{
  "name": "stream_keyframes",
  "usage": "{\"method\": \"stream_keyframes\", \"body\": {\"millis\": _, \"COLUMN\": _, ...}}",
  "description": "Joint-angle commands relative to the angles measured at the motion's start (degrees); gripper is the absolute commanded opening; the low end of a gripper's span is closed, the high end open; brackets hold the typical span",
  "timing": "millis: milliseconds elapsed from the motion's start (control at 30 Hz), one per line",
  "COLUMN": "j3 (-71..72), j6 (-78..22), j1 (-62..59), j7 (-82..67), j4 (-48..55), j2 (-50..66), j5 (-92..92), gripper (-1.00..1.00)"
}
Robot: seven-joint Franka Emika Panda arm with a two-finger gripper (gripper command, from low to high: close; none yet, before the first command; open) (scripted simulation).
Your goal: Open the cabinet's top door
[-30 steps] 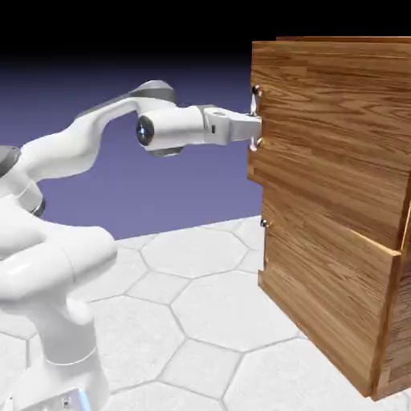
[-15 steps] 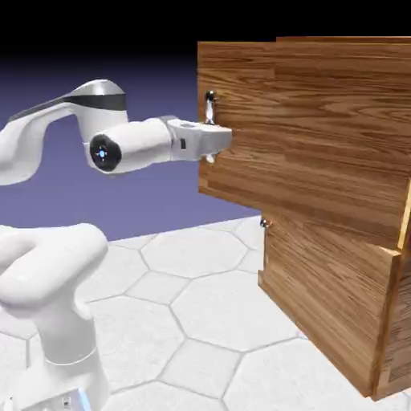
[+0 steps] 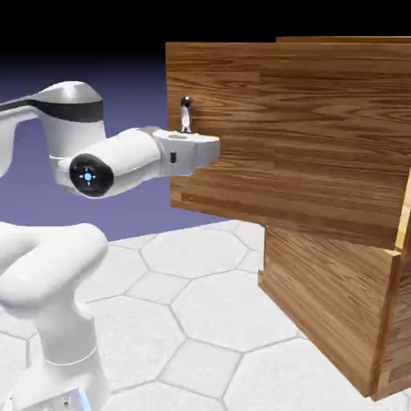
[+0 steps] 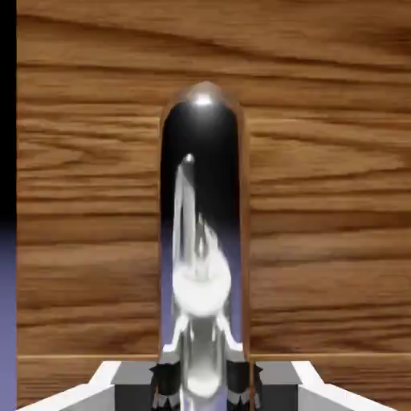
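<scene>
In the exterior view, the top door is swung out from the cabinet, its free edge left, open floor below. The gripper is clamped on the silver handle, whose lower part is hidden. In the hand view, the handle is pinched between the fingertips; wood fills the rest.

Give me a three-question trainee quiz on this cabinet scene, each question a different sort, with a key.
1. True or false: the gripper is shut on the handle of the top door.
2. Multiple choice: in the exterior view, the top door is A) flush with the cabinet, B) swung out toward the arm, C) missing.
3. Fill in: in the hand view, the shiny bar between the fingertips is the door's ____.

Key: 1 true; 2 B; 3 handle.
</scene>
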Motion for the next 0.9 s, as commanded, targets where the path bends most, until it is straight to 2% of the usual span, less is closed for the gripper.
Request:
{"method": "stream_keyframes", "body": {"millis": 0, "j3": -2.1, "j6": -1.3, "j1": 0.0, "j7": -0.7, "j4": 0.5, "j2": 1.1, "j5": -2.0, "gripper": -1.0}}
{"method": "stream_keyframes", "body": {"millis": 400, "j3": -27.0, "j6": -19.6, "j1": 6.2, "j7": -10.4, "j4": 13.9, "j2": 21.4, "j5": -25.3, "gripper": -1.0}}
{"method": "stream_keyframes", "body": {"millis": 867, "j3": -55.4, "j6": -43.5, "j1": 31.2, "j7": -21.4, "j4": 42.2, "j2": 46.9, "j5": -40.3, "gripper": -1.0}}
